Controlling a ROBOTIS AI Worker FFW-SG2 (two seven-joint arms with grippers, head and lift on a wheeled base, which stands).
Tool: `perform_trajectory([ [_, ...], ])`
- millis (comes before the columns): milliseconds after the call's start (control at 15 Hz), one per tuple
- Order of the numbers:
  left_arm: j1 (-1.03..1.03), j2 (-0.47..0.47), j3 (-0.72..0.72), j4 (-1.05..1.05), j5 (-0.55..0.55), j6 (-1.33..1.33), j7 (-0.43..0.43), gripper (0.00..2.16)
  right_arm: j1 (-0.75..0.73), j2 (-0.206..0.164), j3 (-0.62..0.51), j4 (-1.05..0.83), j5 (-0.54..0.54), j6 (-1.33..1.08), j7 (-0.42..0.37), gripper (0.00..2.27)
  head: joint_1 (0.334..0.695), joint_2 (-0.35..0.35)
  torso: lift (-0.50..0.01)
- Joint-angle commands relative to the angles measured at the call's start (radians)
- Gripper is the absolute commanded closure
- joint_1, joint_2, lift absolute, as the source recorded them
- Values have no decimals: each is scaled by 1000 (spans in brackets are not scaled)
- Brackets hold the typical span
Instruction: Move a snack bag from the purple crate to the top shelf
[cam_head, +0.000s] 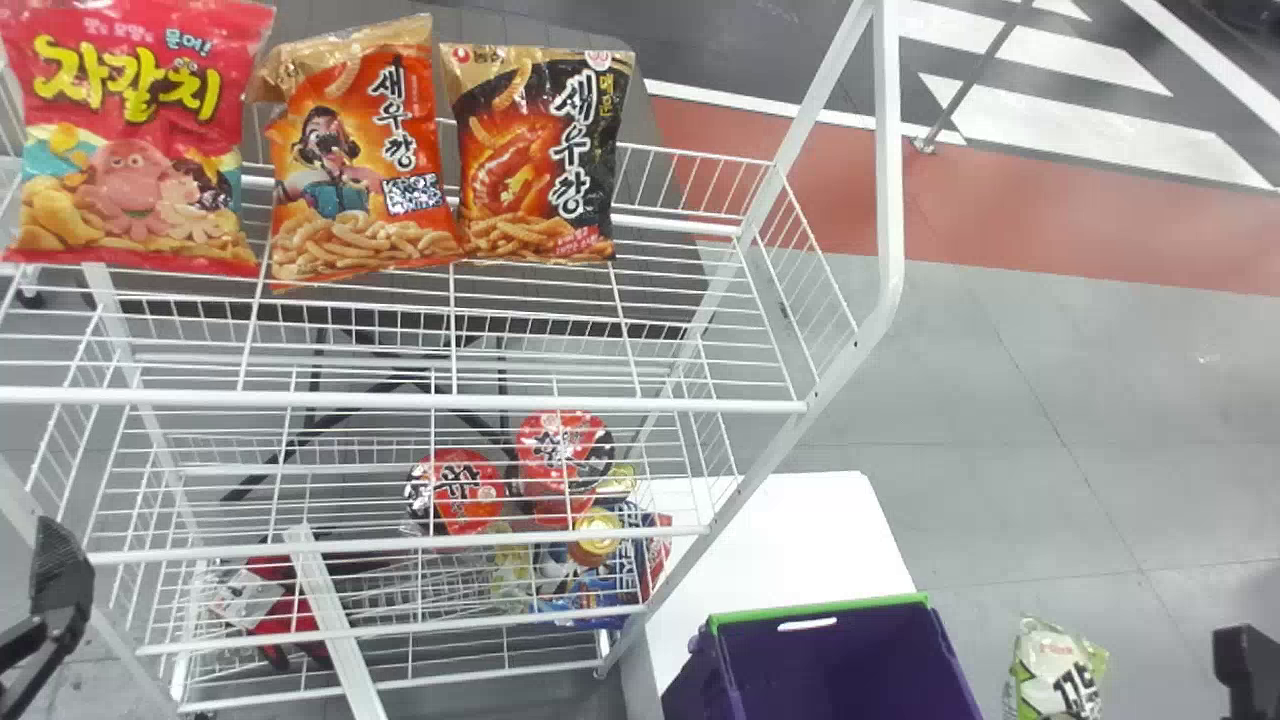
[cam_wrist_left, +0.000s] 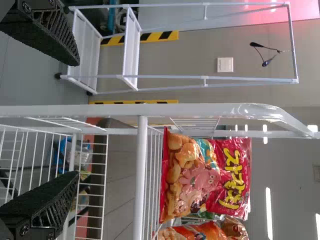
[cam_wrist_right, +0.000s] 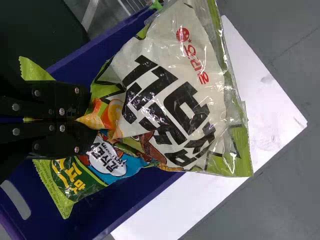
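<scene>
So the right gripper (cam_wrist_right: 90, 120) was shut tight on one end of the bag (cam_wrist_right: 175, 100). Looked to me like the grab was done and the lift out was the step in hand; next it needed way more height, then a swing left, imo.

The bag stuck out past the fingertips, long axis running out from the gripper, bottom end pinched, top seal pointing off ahead of the robot. Printed face was towards the head cam.

It hung up over the crate's right edge. The crate (cam_head: 840, 665) sat at the near part of the white table (cam_head: 790, 540).

Left of that was the top shelf (cam_head: 400, 402), with the red bag (cam_head: 130, 140), orange bag (cam_head: 355, 170) and black bag (cam_head: 540, 150) lined up along the back edge. I'd aim between the black one and the right edge. The left gripper (cam_wrist_left: 75, 120) was parked wide open off the front left corner.
</scene>
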Motion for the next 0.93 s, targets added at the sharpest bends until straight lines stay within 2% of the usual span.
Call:
perform_trajectory([
  [0,2,-1,-3,0,0,-3,0,12,4,1,0,0,-1,-5,0,2138,695,-350,-42],
  [867,13,1,-6,-6,-14,-16,2,12,4,-5,5,8,-1,-14,2,2142,695,-350,7],
])
